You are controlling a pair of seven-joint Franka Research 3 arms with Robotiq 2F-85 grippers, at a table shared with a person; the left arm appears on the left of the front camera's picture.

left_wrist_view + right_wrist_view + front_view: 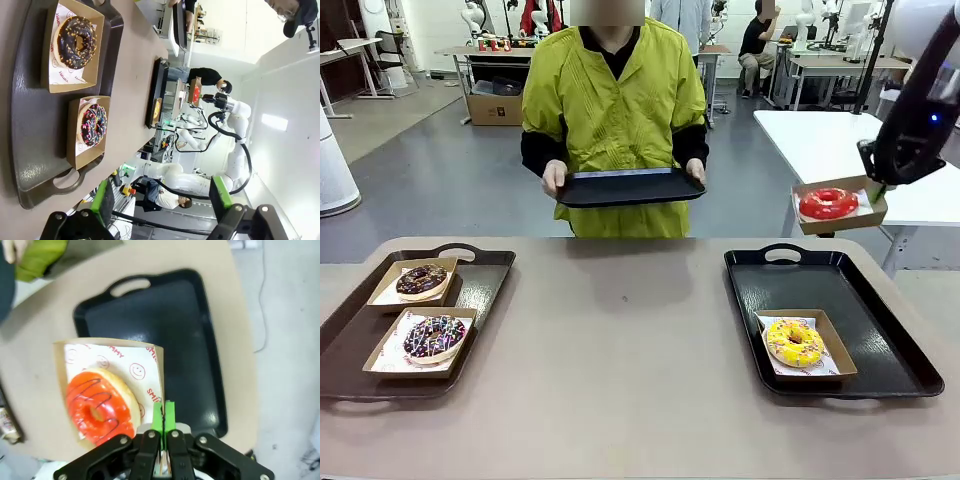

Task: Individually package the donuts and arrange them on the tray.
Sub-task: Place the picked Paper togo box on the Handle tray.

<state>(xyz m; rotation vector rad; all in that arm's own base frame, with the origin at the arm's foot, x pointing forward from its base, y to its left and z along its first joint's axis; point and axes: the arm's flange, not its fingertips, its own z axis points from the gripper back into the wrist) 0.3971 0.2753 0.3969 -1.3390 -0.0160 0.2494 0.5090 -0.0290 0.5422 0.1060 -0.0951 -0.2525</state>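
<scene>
Right gripper [163, 412] pinching rim of light cardboard tray [868, 187] bearing glossy red donut [828, 203], likely soft, smearable; left gripper [162, 202] spread, empty.

The tabletop [620, 330] looks matt, beige and faintly mottled. The left tray [480, 285] and right tray [880, 345] look like dark plastic with a fine pebbled grain and a dull sheen; the third tray [630, 187], held by the person, shows a glossier rim. The boxes [382, 355] are brown cardboard, lined with printed white paper. The red donut [102, 407] has glossy, smooth icing; the yellow donut [794, 342] looks rougher with sprinkles. The right gripper [163, 415] is matt black with smooth green pads [170, 412]. The person's jacket [620, 110] is pleated cloth.
</scene>
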